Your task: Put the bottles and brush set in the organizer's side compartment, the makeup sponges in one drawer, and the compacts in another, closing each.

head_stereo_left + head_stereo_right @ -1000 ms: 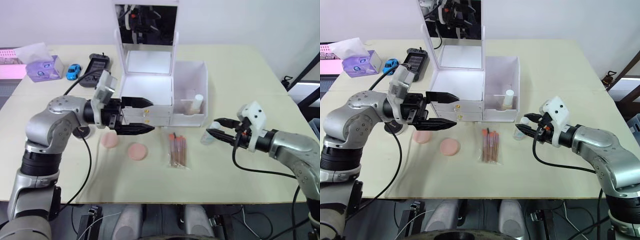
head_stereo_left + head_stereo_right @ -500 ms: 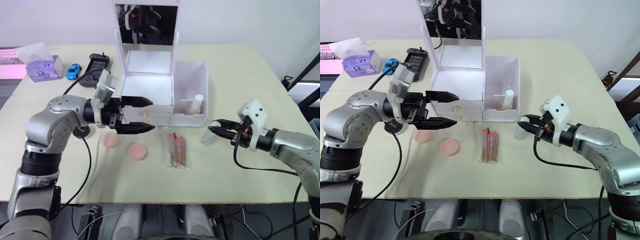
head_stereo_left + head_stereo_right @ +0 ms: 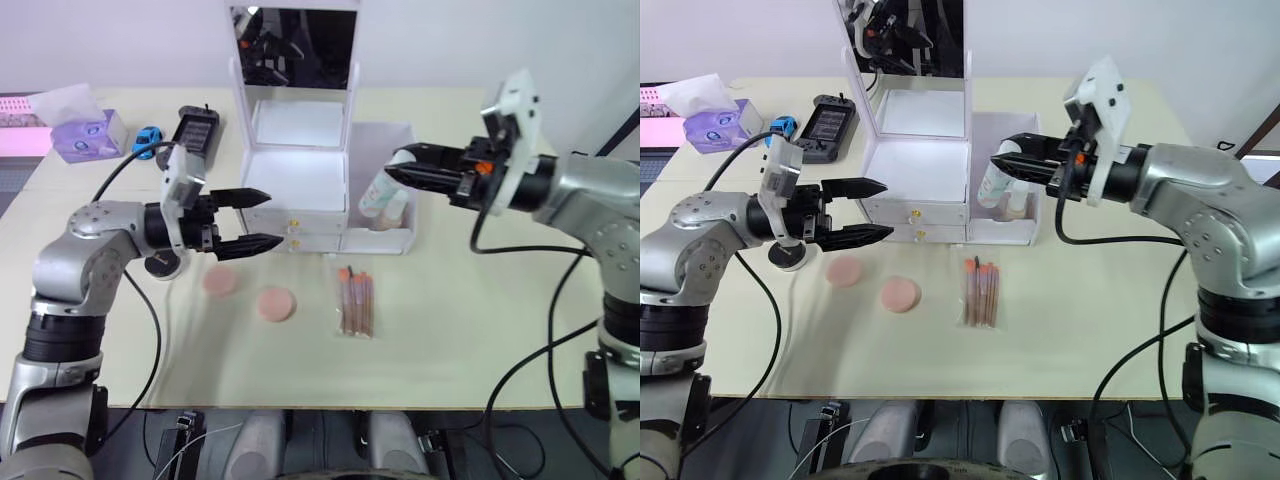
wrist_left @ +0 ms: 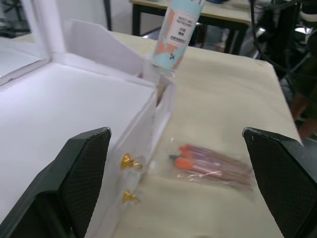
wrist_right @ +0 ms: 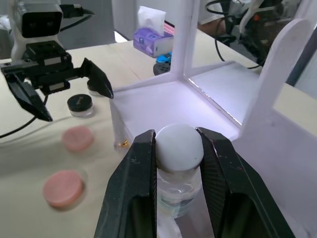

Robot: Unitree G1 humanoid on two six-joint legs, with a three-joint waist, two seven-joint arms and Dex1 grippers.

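Above the organizer's side compartment (image 3: 383, 180), our right gripper (image 3: 396, 168) held the clear teal-labelled bottle (image 3: 378, 189) tilted, jaws clamped on its white cap. We saw the beige bottle (image 3: 1016, 203) already standing inside. Our left gripper (image 3: 268, 220) hung open before the closed drawers (image 3: 317, 238). Nearer the tabletop's front edge lay the brush set (image 3: 355, 301) and two pink sponges (image 3: 273, 303).

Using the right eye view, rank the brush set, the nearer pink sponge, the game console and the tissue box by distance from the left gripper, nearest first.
From the left gripper, fingers open:
1. Nearer pink sponge, on the table just below the fingers.
2. Game console, behind the gripper, beside the organizer.
3. Brush set, out toward the robot's right; close to the console's distance, so this pair is hard to call.
4. Tissue box, far left corner.
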